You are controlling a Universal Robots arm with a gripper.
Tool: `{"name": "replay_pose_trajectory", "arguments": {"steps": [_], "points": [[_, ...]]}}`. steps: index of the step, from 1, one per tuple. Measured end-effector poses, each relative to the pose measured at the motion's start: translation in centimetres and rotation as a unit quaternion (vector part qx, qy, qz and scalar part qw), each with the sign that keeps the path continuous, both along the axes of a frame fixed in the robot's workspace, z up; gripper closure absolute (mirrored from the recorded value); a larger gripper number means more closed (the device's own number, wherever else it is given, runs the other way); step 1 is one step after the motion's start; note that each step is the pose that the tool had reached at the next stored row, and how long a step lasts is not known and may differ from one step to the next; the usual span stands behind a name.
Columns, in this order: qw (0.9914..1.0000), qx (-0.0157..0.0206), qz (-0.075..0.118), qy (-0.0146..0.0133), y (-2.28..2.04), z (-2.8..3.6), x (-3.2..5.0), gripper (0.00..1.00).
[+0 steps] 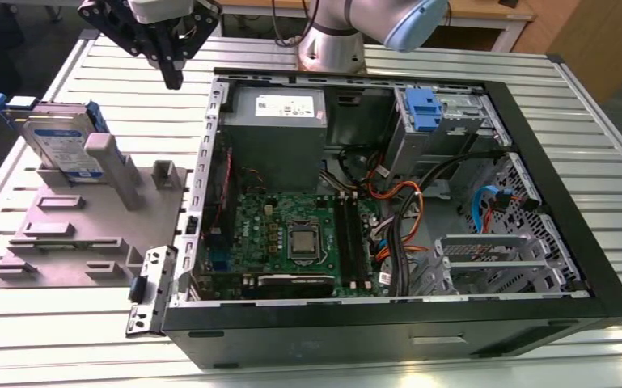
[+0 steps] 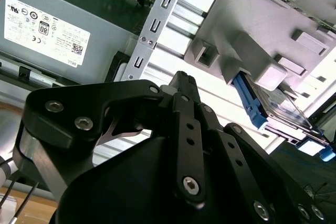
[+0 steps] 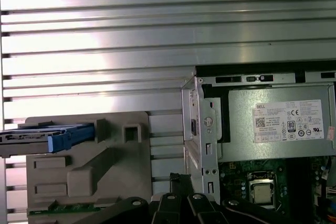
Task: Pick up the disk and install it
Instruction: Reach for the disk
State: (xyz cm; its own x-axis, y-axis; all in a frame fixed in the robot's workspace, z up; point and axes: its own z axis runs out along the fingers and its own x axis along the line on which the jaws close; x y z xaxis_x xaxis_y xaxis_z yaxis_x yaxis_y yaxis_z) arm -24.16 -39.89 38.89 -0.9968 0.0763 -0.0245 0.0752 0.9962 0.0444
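One open computer case [image 1: 322,343] takes the near right of the slatted tabletop [image 1: 602,105]. Toward the left edge, a grey fixture [image 1: 68,234] holds the disk [image 1: 61,141] standing on edge. Farther back, by the case's far corner, the gripper [image 1: 171,79] hangs empty, jaws closed together, apart from the disk

Slatted aluminium table [image 1: 597,113], wooden panel [image 1: 582,36] behind
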Motion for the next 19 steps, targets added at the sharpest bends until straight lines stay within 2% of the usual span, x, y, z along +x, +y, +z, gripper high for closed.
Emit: {"name": "replay_pose_trajectory", "arguments": {"steps": [10, 19], "points": [[1.0, 0.0, 0.0, 0.0, 0.0, -0.02, -0.2, 0.89], [1.0, 0.0, 0.0, -0.0001, 0.0, -0.16, -1.53, 0.89]]}}
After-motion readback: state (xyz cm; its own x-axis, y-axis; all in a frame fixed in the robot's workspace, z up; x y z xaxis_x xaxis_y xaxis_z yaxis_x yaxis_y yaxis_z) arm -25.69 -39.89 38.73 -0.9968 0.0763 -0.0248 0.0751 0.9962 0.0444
